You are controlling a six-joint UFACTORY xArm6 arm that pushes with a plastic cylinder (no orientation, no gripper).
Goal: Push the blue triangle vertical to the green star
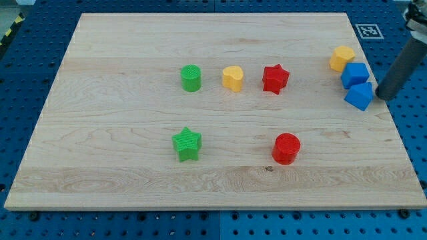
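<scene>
Nearest the view's bottom, the green star (187, 144) sits left of centre on the table (100, 180), with a red cylinder (287, 148) well off to its right in the same row. Farther up stand a green cylinder (191, 77), a yellow heart-like block (233, 78) and a red star (275, 79) in a line. Over at the view's right edge the blue triangle (359, 96) lies hard against a blue cube (355, 75), and a yellow hexagon-like block (341, 59) touches that cube from above.

There is no gripper here to open or close, only the rod; my tip (384, 97) stands just beside the triangle on its right, seemingly not quite touching.

The risk, I'd say, is the crowding: a push leftward could catch the blue cube and drag it along, or spin the triangle off line. The long route also passes between the red star and red cylinder, either of which might be clipped. The green cylinder already stands directly above the star.
</scene>
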